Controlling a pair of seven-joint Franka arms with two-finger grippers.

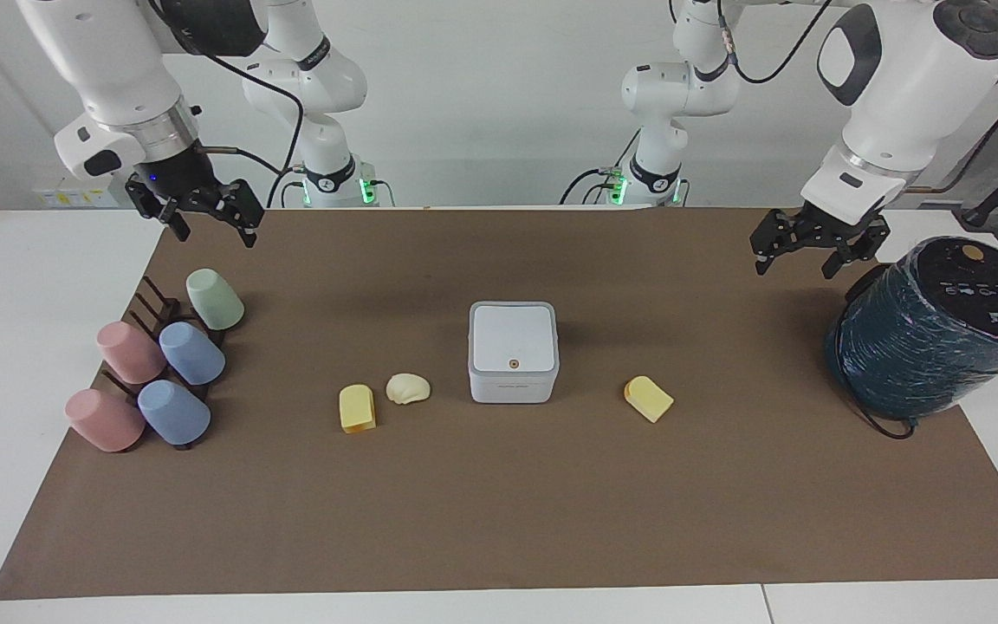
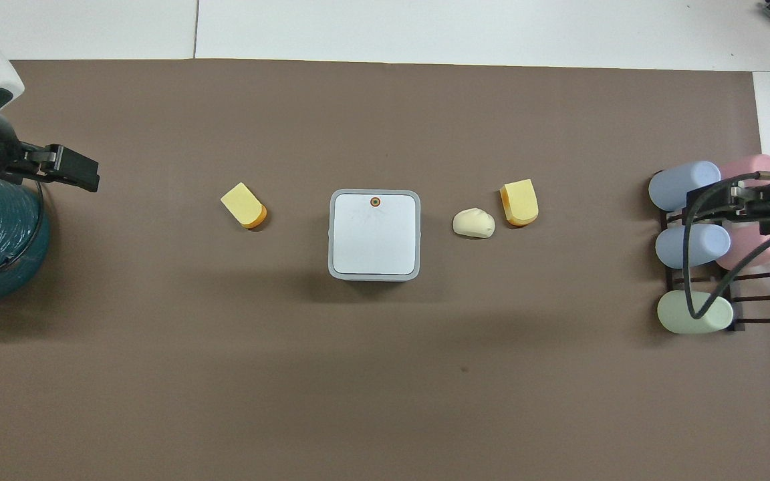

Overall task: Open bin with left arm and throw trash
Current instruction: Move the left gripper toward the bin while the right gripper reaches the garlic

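Brown mat (image 1: 499, 520) covers most of my white desk (image 1: 31, 347), and the count is easy: one bin (image 1: 513, 351), three bits of trash, five cups, one big teal wrapped cylinder (image 1: 932, 334).

That bin sits mid-mat with its lid flat down, orange dot on the lid's edge away from me. Toward my right arm's end lie a yellow slab (image 1: 357, 407) and, just beside it and apart from the bin, a cream lump (image 1: 408, 387). A second yellow slab (image 1: 648, 399) lies toward my left arm's end.

Both of my end effectors hang in the air, released, nothing in them. My left end effector (image 1: 815, 247) is over the mat's edge next to the cylinder; my right end effector (image 1: 200, 212) is over the mat's edge near the cup rack (image 1: 152, 312).

Cups: two pink (image 1: 105, 420), two blue (image 1: 174, 412), one green (image 1: 215, 299), all tipped on that rack.

Facing view gives me both end effectors whole, plus the cylinder's dark top. Overhead view shows the slabs' orange ends more clearly, and my right end effector there is crossed by cable.
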